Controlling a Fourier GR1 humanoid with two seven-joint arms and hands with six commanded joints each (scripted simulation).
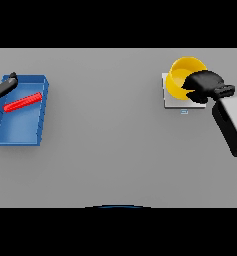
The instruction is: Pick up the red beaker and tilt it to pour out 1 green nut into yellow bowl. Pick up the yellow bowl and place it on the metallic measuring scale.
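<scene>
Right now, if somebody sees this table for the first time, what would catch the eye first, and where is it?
The yellow bowl at the far right stands out most, tilted over the metallic measuring scale with the right hand curled on its rim. Next comes the blue tray at the far left, where the red beaker lies on its side, with the left hand at the tray's far left corner.

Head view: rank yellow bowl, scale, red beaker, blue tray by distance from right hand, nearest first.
1. yellow bowl: under the right hand, far right.
2. metallic measuring scale: beneath the bowl; nearly tied with it.
3. red beaker: lying in the tray, far left.
4. blue tray: far left; too close to the beaker to call.
</scene>
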